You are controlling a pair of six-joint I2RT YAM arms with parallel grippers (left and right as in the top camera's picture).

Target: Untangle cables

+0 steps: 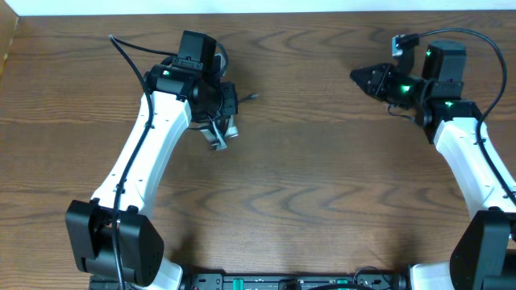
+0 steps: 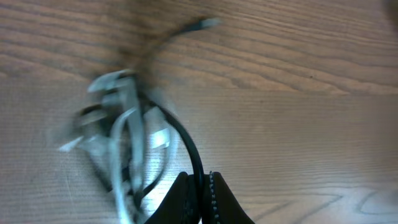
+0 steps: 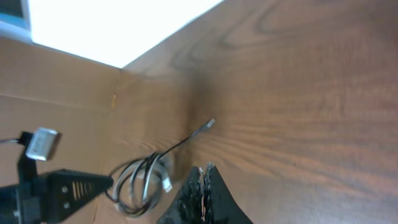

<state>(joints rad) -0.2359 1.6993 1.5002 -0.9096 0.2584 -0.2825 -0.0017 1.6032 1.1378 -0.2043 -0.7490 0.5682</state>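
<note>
Above the brown wood-grain counter (image 1: 306, 185), the cables (image 2: 124, 143) form a loose, blurred tangle of thin white and black cord; the left gripper (image 2: 200, 179) has its jaws pinching a glossy black strand of it; the right gripper (image 3: 203, 171), well apart, has its jaws closed on nothing.

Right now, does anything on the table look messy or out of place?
Yes: the cables sit in one tangled black-and-white bundle by the left pincer, which is shut on a black strand. One plug end sticks out loose. The right pincer is shut on nothing, well apart.
</note>
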